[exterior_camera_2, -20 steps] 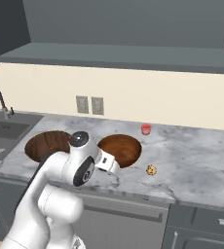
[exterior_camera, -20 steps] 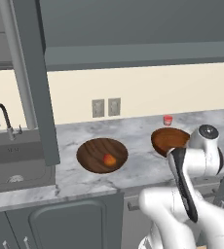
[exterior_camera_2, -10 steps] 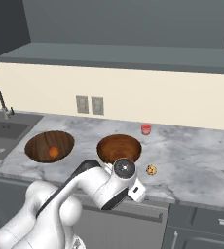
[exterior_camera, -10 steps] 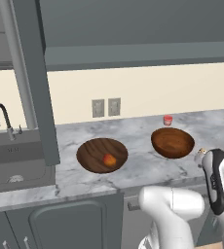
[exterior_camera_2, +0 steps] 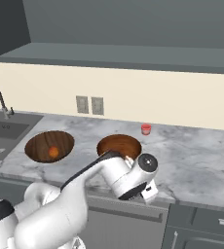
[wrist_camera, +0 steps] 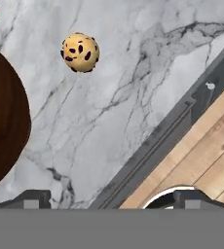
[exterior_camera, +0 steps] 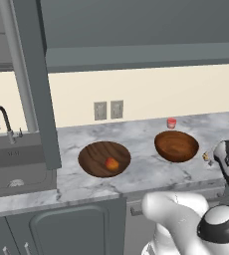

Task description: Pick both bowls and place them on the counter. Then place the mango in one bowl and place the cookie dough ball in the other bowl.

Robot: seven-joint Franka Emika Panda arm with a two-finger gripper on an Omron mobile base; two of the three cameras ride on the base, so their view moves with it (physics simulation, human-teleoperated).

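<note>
The cookie dough ball (wrist_camera: 80, 52) sat loose on the counter (exterior_camera: 136, 172), just right of the reddish-brown bowl (exterior_camera: 176, 146); the mango (exterior_camera: 112, 164) already lay in the dark brown bowl (exterior_camera: 105, 159). The gripper (wrist_camera: 111, 198) hovered wide open and empty over the near counter edge. Risk: a round ball might have rolled if one finger clipped it, or toward the drop.

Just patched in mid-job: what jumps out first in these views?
The mango already sits in the wide dark brown bowl on the marble counter; the deeper reddish-brown bowl beside it holds nothing. In the hand view, the open gripper hangs over the counter's front edge, with the cookie dough ball lying loose ahead.
</note>
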